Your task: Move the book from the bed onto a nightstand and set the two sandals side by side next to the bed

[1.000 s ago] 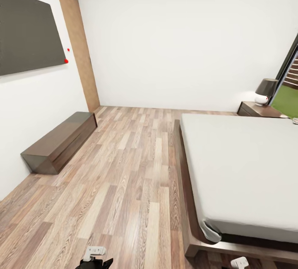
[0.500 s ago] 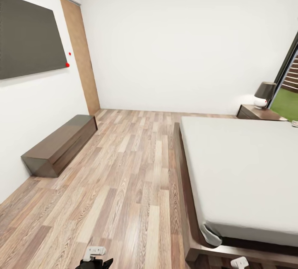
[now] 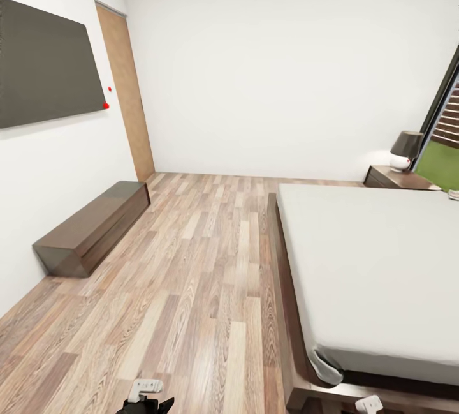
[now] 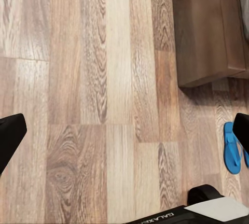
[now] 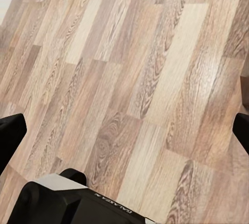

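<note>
The bed (image 3: 376, 261) with its pale-grey mattress and dark wood frame takes up the right of the head view. Behind its far corner stands the nightstand (image 3: 392, 178). In the left wrist view one blue sandal (image 4: 232, 148) lies on the plank floor near a corner of the bed frame (image 4: 207, 32). My left gripper (image 4: 124, 136) hangs open over bare floor, holding nothing. My right gripper (image 5: 124, 136) is open over floor planks too. The book is out of view. A small pale object (image 3: 454, 194) lies at the mattress's far right edge, too small to identify.
A long dark bench unit (image 3: 92, 226) stands against the left wall under a dark wall panel (image 3: 44, 63). A wooden door (image 3: 127, 92) is at the back left. A lamp (image 3: 405, 149) sits on the nightstand beside the window (image 3: 446, 140). Wide plank floor (image 3: 191, 273) lies between bench and bed.
The whole head view has shifted downward a little, so the camera has tilted up. Both arms hold their places at the bottom edge.
</note>
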